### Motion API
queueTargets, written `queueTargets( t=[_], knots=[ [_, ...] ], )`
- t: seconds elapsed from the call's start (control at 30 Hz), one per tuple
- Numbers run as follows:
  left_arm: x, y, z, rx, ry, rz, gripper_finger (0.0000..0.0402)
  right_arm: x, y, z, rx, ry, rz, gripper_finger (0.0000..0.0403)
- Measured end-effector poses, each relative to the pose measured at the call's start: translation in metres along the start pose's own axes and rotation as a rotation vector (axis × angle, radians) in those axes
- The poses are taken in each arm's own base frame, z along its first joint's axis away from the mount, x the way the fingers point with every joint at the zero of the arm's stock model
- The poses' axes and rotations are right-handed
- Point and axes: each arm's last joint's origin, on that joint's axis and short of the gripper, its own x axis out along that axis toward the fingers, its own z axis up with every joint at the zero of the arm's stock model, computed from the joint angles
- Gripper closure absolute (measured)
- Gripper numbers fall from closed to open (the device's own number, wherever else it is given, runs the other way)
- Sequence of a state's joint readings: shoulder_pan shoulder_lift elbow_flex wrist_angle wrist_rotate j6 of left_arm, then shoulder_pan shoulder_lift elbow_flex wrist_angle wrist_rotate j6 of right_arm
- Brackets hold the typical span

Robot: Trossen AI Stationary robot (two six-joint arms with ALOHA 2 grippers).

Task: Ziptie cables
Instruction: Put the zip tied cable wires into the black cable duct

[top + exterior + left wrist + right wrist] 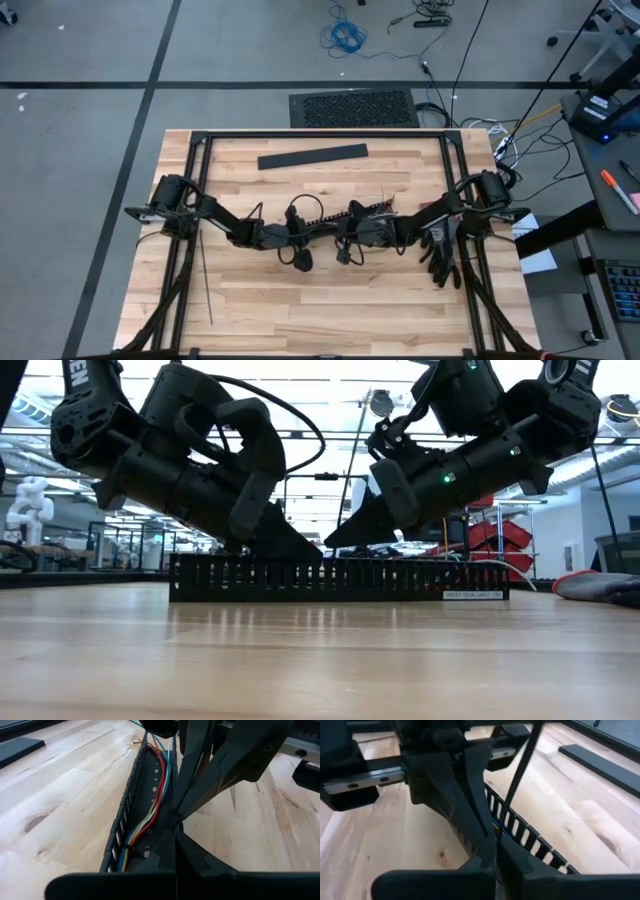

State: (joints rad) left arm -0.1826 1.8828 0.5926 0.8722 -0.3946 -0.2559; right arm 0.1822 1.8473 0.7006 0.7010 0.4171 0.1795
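Both arms lean in toward the middle of the wooden surface (320,300), meeting over the black slotted duct (340,578) that lies there lengthwise. The left pincer (318,236) and the right pincer (338,236) come tip to tip above the duct, nearly touching each other.

The cables (150,810) lie inside the duct's channel, a bundle of red, white, yellow, green and blue wires running along it, with loose ends spilling out past its far end onto the wood.

In the left wrist view that arm's own fingers (165,852) are pressed together with no gap I can see, their tips right at the duct's wall beside the wires; whether they pinch anything between them I cannot tell. In the right wrist view, the right arm's fingers (520,862) are closed on a thin dark ziptie (517,785), which rises straight up from between them and crosses in front of the other arm's pincer.

Off to the left side of the surface, well apart from the duct, another ziptie lies flat near the left arm's base. A flat wide black bar (312,156) rests toward the far edge. A black glove (440,262) sits beside the right arm's base.
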Motion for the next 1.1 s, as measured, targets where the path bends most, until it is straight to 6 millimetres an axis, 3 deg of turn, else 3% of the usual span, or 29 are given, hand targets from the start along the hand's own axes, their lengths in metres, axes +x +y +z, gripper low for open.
queueTargets(
  t=[0.47,0.83,1.1],
  knots=[
    [0.001,0.003,0.001,-0.035,-0.006,0.024,0.04,-0.003,0.006,-0.003,0.017,0.018,0.014,0.0403],
    [0.003,0.01,0.002,-0.066,-0.017,0.065,0.04,-0.004,0.004,-0.015,0.022,0.136,-0.003,0.0403],
    [0.003,0.009,0.002,-0.067,-0.015,0.043,0.04,-0.002,0.0,-0.011,0.002,0.1,-0.017,0.0403]
  ],
)
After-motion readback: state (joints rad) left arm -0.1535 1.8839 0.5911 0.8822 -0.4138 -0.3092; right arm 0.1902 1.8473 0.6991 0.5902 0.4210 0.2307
